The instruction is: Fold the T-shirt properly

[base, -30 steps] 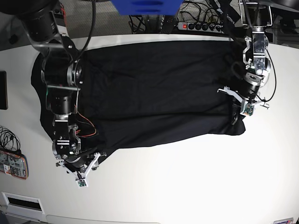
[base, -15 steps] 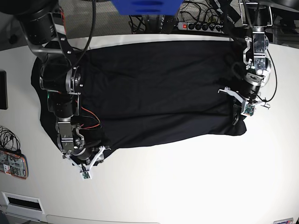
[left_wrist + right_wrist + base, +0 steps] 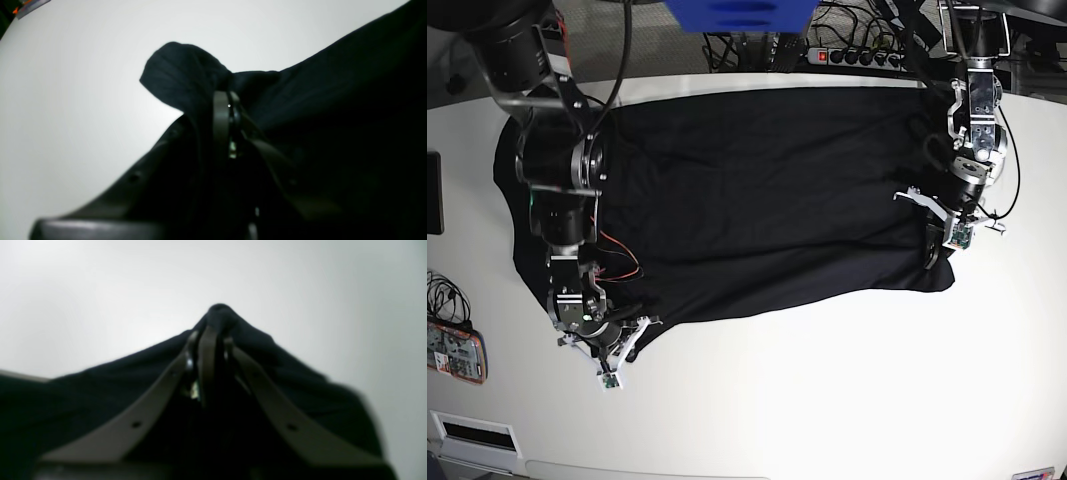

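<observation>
On white round-edged table (image 3: pixel 847 400): plain black soft cloth T-shirt (image 3: pixel 757 200), spread flat across far half, long axis left-right. At base view's left: right gripper (image 3: pixel 617 335), jaws pressed together, pinching near cloth corner, seen bunched in right wrist view (image 3: pixel 218 315). At right: left gripper (image 3: pixel 939 245), jaws pinching opposite near corner (image 3: pixel 181 78). Judged light, limp, non-slippery; prone to sag and wrinkle between holds. Best taken at near-edge corners. Neck direction: cannot tell.
</observation>
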Available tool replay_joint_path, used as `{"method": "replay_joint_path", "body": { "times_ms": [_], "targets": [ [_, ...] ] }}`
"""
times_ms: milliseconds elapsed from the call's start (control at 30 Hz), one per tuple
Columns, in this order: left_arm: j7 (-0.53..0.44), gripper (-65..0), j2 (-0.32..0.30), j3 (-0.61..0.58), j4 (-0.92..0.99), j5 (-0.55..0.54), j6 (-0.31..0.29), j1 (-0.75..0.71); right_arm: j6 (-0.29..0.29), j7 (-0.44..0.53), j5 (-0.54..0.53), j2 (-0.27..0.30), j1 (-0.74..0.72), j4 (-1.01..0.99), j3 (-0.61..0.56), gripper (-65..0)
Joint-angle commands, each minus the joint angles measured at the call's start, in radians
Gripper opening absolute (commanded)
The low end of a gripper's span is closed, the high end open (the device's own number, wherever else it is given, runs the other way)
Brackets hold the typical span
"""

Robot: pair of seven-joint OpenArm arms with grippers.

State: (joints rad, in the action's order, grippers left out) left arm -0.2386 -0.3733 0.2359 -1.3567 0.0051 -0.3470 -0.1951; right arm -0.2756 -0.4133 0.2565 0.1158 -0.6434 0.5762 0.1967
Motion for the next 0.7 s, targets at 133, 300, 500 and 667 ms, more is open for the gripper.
{"method": "replay_joint_path", "body": {
  "times_ms": [133,300,500,667],
  "targets": [
    [-0.029,-65.0,-0.02,0.01,-0.017,-0.012,0.006,0.026,0.002,-0.02,-0.009,0.006,0.13,0.248,0.001,-65.0],
    [-0.032,-65.0,-0.02,0.01,-0.023,-0.012,0.006,0.038,0.003,-0.026,-0.01,0.006,0.271,0.555,0.025,-65.0],
    [-0.101,-65.0,-0.019,0.012,-0.023,-0.012,0.006,0.032,0.003,-0.028,-0.009,0.006,0.376,0.764,0.114,-65.0],
    [-0.216,-65.0,-0.019,0.012,-0.023,-0.012,0.006,-0.014,0.003,-0.028,-0.006,0.006,0.488,0.888,0.12,-65.0]
  ]
}}
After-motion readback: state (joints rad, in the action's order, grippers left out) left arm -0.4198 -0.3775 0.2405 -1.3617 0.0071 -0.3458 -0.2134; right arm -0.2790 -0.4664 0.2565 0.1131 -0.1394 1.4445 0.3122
